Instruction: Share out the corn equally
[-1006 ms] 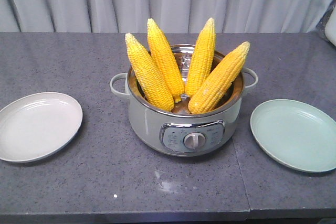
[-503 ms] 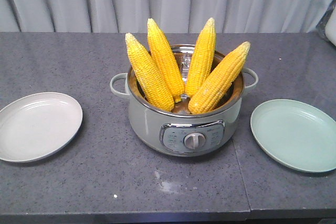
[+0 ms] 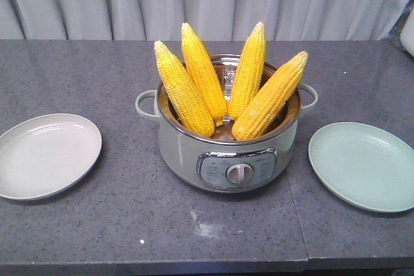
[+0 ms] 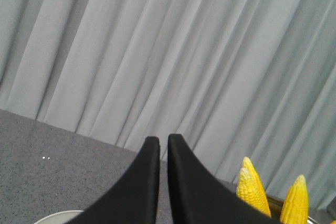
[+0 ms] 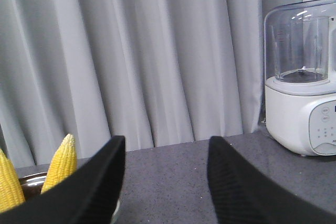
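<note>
Left gripper (image 4: 159, 139): pads drawn together with only a sliver between, nothing held. Poised above the counter (image 3: 90, 69), aimed at the curtain (image 4: 157, 51). Right gripper (image 5: 167, 141): pads wide apart, empty, likewise above the counter. Blender (image 5: 302, 77) beyond it, towards the back right corner. Neither gripper visible in the front view.

Corn (image 3: 184, 88): four cobs, all standing tips-up in the pot (image 3: 226, 153), fanned out and leaning on the rim. Pot at the counter's centre. Beige plate (image 3: 45, 156) by the left edge, green plate (image 3: 365, 166) by the right edge, both bare, each apart from the pot.

Step in hand, as judged: the very start, no cob yet on a plate, approach to the first pick. Equal share taken to mean two cobs per plate.

Next move calls for: opening the left gripper, descending to the nearest left cob, gripping across its exposed upper half, lifting along its lean to clear the neighbour, then laying it flat on the beige plate.
</note>
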{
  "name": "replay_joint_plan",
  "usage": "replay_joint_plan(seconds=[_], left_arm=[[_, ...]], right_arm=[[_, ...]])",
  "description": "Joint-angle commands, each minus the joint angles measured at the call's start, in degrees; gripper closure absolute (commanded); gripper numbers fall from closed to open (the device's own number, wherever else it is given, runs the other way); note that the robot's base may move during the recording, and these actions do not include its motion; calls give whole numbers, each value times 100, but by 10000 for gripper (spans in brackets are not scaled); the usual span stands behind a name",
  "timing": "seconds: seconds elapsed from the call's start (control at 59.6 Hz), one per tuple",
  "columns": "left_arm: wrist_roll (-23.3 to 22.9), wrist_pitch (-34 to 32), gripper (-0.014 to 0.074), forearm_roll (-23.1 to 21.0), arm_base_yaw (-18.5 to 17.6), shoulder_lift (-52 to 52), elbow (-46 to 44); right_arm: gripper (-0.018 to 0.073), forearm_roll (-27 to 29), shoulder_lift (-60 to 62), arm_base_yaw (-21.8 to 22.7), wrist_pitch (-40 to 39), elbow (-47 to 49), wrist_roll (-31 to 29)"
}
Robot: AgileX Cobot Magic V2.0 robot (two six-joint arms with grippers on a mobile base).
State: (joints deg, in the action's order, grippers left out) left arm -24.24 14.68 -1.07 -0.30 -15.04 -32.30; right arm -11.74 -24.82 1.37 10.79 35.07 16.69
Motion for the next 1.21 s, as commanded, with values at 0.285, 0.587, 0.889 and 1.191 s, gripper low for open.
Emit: replay_joint_plan(seconds=[0.285, 0.587, 0.889, 1.191], left_arm=[[3671, 565, 78, -3476, -390, -2041, -1423], [4589, 566, 35, -4852, -397, -3006, -1805], [5513, 1487, 56, -5147, -397, -4261, -3174], [5658, 1764, 56, -5142, -397, -4572, -3281]], right_arm=[[-8, 20, -229, 20, -465, 217, -1], [4, 527, -1015, -221, 287, 606, -421], [20, 2436, -3282, -1408, 1408, 2549, -2074], [20, 2797, -4971, -1399, 1226, 3401, -2193]])
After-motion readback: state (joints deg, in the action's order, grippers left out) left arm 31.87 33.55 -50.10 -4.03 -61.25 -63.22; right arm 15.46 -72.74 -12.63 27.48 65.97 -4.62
